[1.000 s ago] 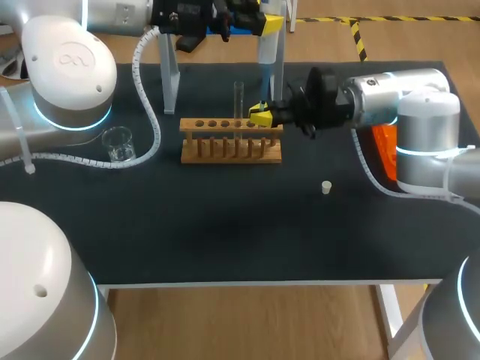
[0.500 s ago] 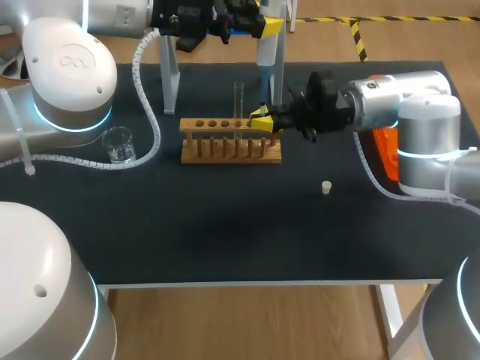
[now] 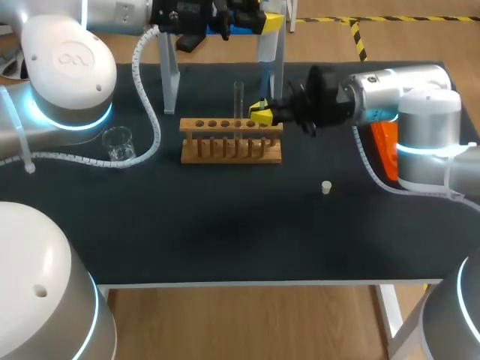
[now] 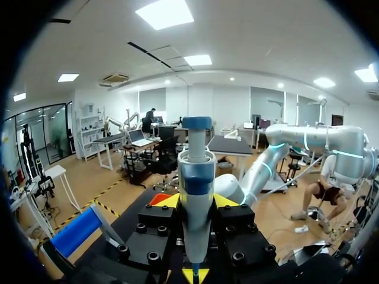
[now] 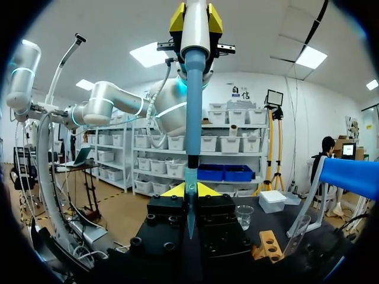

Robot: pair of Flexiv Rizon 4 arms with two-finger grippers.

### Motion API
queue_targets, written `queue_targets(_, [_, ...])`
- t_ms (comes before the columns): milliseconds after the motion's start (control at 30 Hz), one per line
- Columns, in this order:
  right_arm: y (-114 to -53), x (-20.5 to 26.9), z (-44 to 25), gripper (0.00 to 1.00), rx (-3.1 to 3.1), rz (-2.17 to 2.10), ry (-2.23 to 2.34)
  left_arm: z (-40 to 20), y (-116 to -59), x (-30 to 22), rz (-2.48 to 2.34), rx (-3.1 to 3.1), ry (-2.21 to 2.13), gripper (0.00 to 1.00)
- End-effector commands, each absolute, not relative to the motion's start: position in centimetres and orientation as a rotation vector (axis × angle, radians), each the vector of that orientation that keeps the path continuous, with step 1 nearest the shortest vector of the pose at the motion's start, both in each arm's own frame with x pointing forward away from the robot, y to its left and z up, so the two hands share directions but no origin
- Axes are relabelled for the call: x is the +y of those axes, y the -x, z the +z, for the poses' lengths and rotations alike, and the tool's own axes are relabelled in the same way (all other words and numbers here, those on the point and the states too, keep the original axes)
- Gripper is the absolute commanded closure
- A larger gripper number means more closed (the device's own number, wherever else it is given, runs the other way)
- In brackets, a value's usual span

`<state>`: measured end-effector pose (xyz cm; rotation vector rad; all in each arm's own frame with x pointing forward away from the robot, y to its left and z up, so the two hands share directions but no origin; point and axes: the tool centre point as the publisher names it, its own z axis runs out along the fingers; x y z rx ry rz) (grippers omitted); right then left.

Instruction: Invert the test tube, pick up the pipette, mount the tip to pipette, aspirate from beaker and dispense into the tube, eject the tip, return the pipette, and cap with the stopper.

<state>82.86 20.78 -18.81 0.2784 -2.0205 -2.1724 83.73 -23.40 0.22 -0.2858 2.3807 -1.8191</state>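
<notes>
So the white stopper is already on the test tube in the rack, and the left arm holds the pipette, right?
No: the head view shows the stopper lying on the table, apart from the rack. The test tube stands in the rack uncapped; the left gripper holds the pipette.

A wooden rack (image 3: pixel 231 141) with a row of holes along its top stands near the back middle of the dark table (image 3: pixel 225 232). Behind it rise the two pale legs of a stand (image 3: pixel 171 86). An orange box (image 3: pixel 384 154) sits near the table's right edge, partly hidden.
</notes>
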Motion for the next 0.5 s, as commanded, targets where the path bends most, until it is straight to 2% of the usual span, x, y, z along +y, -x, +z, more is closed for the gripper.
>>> queue_targets(33, [-82.9,20.6,-18.0,1.0,-2.025,-2.172,-0.282,-0.3,-83.7,-23.2,-1.817,2.387,0.284,1.0])
queue_targets(500, [-82.4,20.4,-20.4,1.0,-2.03,-2.137,-0.22,-0.3,-83.7,-23.2,-1.817,2.387,0.284,1.0])
